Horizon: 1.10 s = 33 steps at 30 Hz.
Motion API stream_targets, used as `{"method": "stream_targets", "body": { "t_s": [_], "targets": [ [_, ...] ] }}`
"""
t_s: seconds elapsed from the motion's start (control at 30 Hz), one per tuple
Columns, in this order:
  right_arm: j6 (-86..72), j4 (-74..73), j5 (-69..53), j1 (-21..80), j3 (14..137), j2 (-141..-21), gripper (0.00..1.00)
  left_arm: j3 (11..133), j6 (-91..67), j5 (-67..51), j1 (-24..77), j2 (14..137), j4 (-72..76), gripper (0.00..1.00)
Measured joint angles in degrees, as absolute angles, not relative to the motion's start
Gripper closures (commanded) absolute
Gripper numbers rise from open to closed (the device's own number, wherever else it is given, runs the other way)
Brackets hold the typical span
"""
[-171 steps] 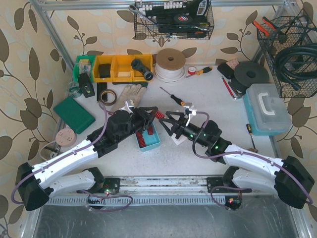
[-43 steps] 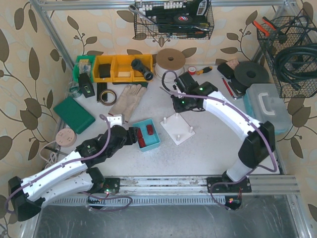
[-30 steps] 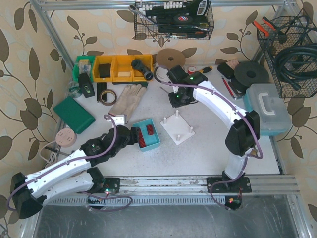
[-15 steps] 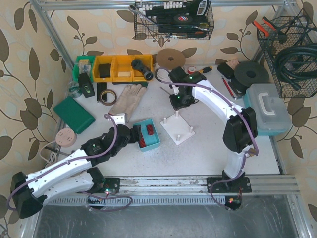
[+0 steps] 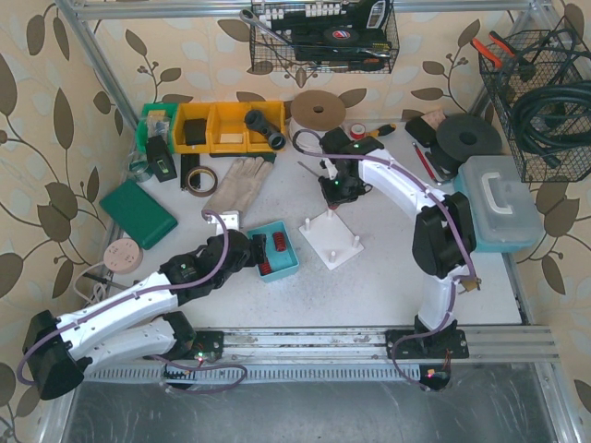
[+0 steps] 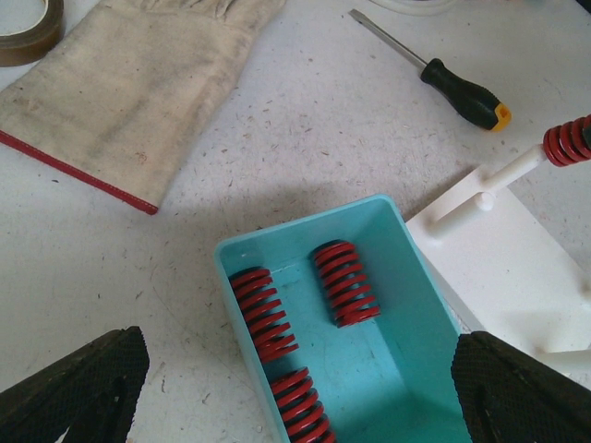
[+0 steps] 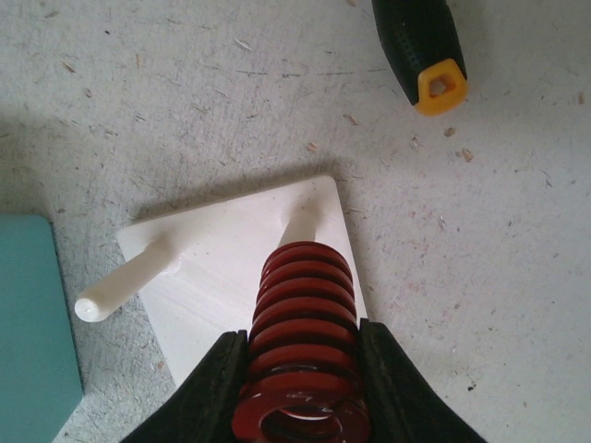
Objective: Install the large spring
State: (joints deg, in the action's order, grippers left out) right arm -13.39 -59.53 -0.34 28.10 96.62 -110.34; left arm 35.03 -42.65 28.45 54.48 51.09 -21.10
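OK, I see R jaws clamped on large spring at peg tip; L jaws wide over teal tray.

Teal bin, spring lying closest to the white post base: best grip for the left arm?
Pinch the spring across its mid-coils, coming from straight above. It lies flat on the floor of the teal bin, apart from the other springs, with bare floor on either side of it.

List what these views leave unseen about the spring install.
- Right wrist: how far the peg reaches inside the large spring; its coils hide it.
- Top external: the right gripper covers that peg's tip.
- Left wrist: the lowest spring in the teal bin is cut by the bottom edge.
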Motion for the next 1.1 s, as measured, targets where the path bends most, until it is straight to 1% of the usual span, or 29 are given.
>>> {"method": "stream_targets", "body": {
  "t_s": [0.7,0.9,1.1],
  "targets": [
    [-12.53,-57.67,-1.26,28.05,97.17,-115.28,1.00,36.14,-42.63,28.45,54.48,52.66,-21.32,0.08],
    [-12.67,-58.76,0.08,28.01,97.58,-118.39,1.00,36.80,-42.57,28.42,54.48,53.74,-21.32,0.08],
    [-13.93,-58.61,1.08,27.55,97.49,-118.58,1.00,36.84,-42.41,28.45,54.48,53.76,-21.34,0.08]
  ]
}}
